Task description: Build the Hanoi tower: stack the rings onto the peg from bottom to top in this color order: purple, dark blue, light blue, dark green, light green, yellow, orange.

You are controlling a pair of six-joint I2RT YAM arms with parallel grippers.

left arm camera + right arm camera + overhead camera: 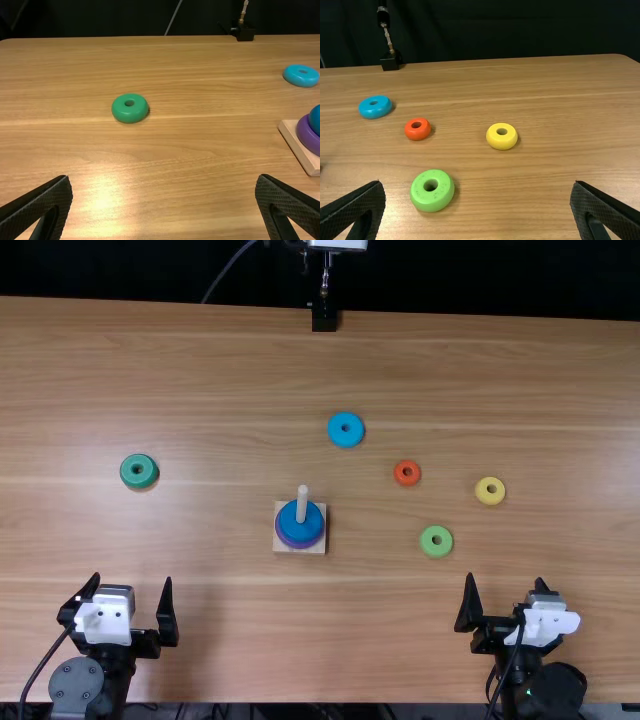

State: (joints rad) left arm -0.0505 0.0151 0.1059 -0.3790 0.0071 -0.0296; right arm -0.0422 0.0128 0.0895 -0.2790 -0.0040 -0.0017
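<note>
Light brown wooden table [220,370], black backdrop. From the pale upright peg [302,502], where I see a round dark blue ring [290,521] over a purple ring [300,544], the light blue ring [337,421] lies at 1 o'clock, orange ring [399,473] 2, yellow ring [482,492] nearly 3, light green ring [428,542] 3, dark green ring [128,472] near 10. My left gripper [133,578] and right gripper [505,578] gape empty.

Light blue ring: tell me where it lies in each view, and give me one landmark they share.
Top view: the light blue ring lies beyond the peg, slightly right.
Left wrist view: beyond the wooden base.
Right wrist view: farther off than the orange ring.
Shared landmark: the black block at the far edge.
</note>
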